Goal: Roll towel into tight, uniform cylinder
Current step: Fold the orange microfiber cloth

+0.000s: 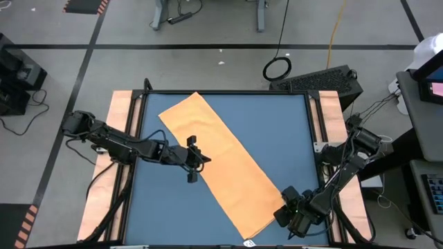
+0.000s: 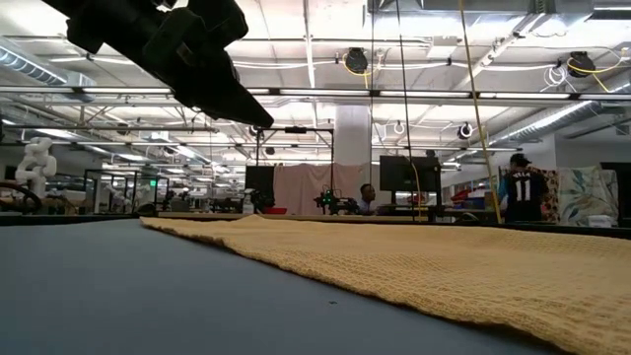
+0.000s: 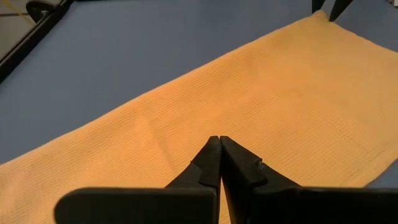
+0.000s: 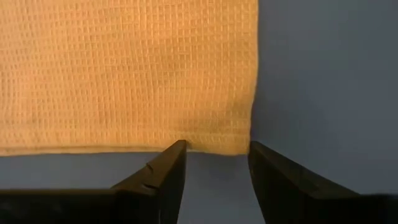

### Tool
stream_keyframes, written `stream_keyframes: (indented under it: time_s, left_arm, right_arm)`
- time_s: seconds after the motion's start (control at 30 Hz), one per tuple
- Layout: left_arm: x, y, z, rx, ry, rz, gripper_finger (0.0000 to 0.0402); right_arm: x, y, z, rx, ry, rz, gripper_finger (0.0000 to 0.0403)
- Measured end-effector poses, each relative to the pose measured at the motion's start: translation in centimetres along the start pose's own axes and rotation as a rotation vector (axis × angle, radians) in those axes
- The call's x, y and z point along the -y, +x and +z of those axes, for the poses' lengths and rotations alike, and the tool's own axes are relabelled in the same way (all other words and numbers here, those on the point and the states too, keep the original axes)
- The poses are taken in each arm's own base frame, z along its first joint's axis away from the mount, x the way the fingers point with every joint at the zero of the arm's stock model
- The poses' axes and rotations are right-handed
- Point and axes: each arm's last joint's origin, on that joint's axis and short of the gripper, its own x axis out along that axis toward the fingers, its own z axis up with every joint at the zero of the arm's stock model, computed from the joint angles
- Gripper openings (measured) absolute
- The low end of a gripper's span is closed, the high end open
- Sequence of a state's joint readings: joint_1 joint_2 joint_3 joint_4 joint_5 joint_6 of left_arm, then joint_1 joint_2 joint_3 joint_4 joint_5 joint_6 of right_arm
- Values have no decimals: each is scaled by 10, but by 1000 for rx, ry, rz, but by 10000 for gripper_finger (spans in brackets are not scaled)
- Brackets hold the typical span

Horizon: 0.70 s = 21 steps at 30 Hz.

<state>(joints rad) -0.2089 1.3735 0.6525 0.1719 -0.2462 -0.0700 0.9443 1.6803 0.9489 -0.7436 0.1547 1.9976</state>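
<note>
The orange-yellow towel lies flat and spread out as a long strip. It runs slantwise across the blue table top from the far left to the near right. My left gripper is shut and hovers over the towel's left long edge about halfway along; the low view shows it well above the cloth. My right gripper is open and points down at the towel's near short edge, beside its corner. One fingertip stands on either side of that stretch of edge. My right gripper comes at the towel's near short edge from above, close to the corner. I cannot tell whether its fingertips touch the cloth or the table. The towel lies flat and undisturbed there.
Wooden rails and a black frame border the table on both sides. Bare blue surface shows on both sides of the towel. Cables and a black case lie on the floor beyond the far edge. People stand in the room behind.
</note>
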Motion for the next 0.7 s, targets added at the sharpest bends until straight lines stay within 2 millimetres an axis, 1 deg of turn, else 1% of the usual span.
stream_keyframes:
  time_s: [0.17,0.33,0.7]
  left_arm:
    - [0,0,0,0,0,-1,11]
    - [0,0,0,-1,0,-1,11]
    - [0,0,0,-1,0,-2,11]
  right_arm:
    - [-1,0,0,-3,7,6,164]
    - [1,-5,1,-6,9,12,164]
    - [3,-5,3,12,-2,-11,164]
